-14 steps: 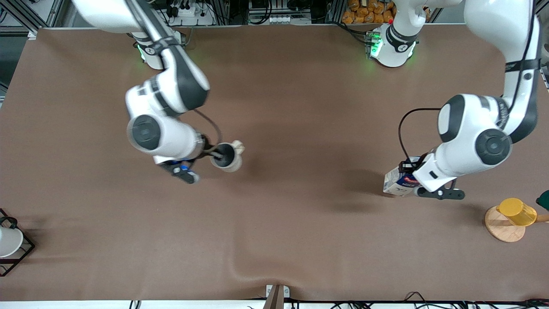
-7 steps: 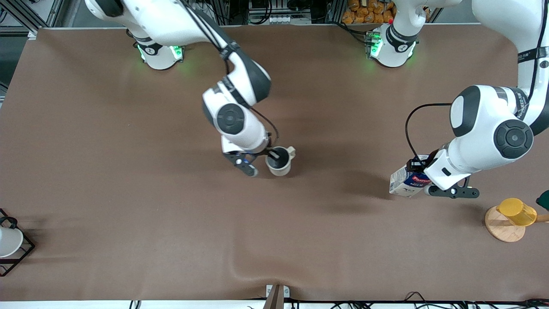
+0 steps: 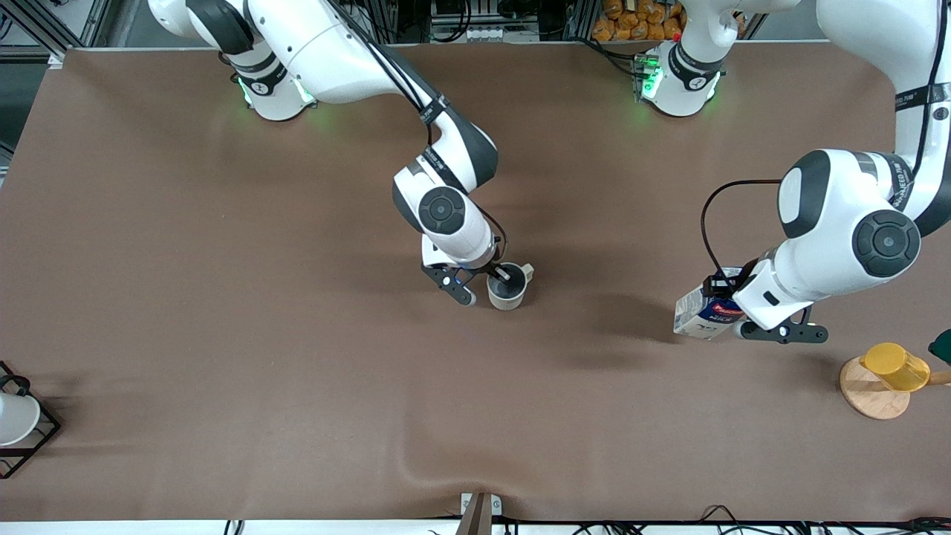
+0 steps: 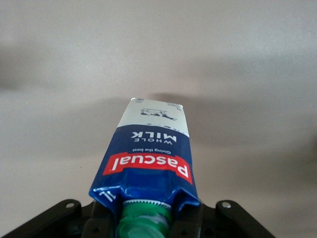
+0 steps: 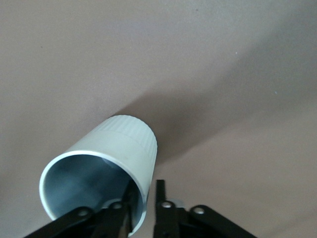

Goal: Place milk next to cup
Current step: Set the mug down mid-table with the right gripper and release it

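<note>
The cup (image 3: pixel 509 291), an off-white mug with a grey interior and a small handle, is near the middle of the table. My right gripper (image 3: pixel 499 276) has opened around its rim, one finger inside and one outside. The right wrist view shows the opened fingers at the cup (image 5: pixel 111 158), which is low over or on the cloth. The milk (image 3: pixel 702 312), a blue and white carton with a red label, is tilted with its bottom toward the middle of the table. My left gripper (image 3: pixel 732 316) is shut on its top. The left wrist view shows the milk (image 4: pixel 148 153) and my gripper (image 4: pixel 146 223) around its green cap.
A yellow plastic cup (image 3: pixel 895 366) hangs on a wooden stand with a round base at the left arm's end. A white cup in a black wire frame (image 3: pixel 16 417) stands at the right arm's end. A crease (image 3: pixel 416 469) runs in the brown cloth near the front edge.
My right arm has carried the cup from the right arm's end toward the middle of the table and lower. My left gripper with the milk has shifted only slightly.
</note>
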`<move>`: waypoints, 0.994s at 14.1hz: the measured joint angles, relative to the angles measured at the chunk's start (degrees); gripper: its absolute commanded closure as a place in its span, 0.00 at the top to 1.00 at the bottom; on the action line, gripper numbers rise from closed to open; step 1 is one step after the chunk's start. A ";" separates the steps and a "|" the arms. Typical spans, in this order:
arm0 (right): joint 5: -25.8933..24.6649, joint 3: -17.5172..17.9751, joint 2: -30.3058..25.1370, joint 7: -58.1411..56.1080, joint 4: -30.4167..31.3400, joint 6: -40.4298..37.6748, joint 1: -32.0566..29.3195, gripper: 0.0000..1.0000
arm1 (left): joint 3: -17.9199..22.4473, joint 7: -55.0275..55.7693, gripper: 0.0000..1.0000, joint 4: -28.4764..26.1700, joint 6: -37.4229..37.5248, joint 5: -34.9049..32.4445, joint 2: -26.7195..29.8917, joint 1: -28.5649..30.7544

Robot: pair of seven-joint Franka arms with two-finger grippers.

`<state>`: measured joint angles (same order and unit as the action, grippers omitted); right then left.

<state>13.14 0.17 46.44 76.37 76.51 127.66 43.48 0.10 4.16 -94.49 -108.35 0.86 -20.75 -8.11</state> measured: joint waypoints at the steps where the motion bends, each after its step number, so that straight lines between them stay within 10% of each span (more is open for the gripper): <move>1: -2.67 0.00 0.01 0.08 -0.48 -0.92 0.16 1.00 | -0.07 0.51 0.00 0.00 0.00 0.00 -0.06 -0.10; 6: -5.27 -1.13 -0.84 -1.69 -12.64 -26.54 -5.02 1.00 | -2.90 3.72 0.00 0.28 1.94 0.04 0.07 -0.38; 14: -3.31 -1.88 -8.59 -36.37 -14.91 -48.72 -27.93 1.00 | -24.77 30.69 0.00 3.38 10.96 0.05 2.86 -1.50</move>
<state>9.83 -1.71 37.85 40.00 61.60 78.95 15.56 -24.67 34.85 -91.12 -97.39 0.91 -17.89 -9.61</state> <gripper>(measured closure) 0.000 0.696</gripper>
